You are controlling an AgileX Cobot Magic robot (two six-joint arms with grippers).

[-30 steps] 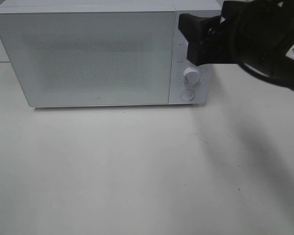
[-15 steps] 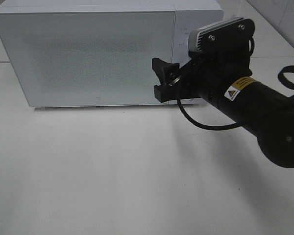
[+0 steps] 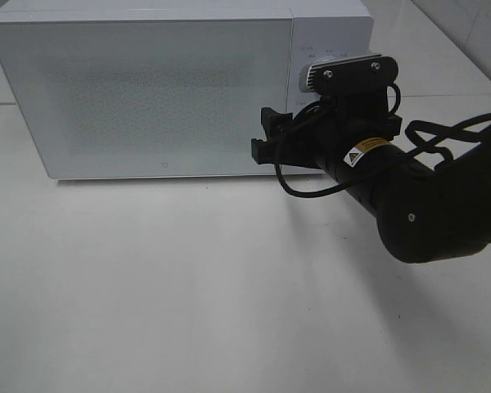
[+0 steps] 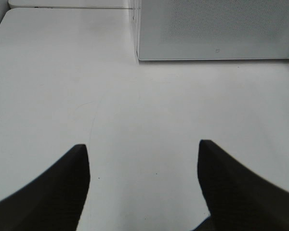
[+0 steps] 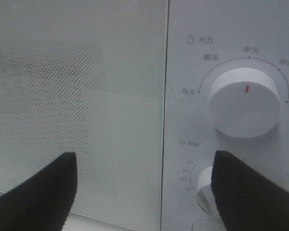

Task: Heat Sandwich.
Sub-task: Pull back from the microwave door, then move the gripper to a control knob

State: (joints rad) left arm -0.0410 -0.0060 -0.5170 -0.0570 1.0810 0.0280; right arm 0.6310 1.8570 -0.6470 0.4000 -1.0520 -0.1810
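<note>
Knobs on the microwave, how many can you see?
2. A white knob with a red mark sits high on the microwave's control panel. A second knob lower on the panel is partly covered by the right gripper. Others may be hidden.

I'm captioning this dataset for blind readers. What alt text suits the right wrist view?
The open, empty right hand hovers close to a white microwave, facing its closed mesh-patterned door and control panel, where a large white knob with a red mark and part of a smaller knob show.

Glossy white microwave [image 3: 164, 90], matt white table [image 3: 188, 286]
</note>
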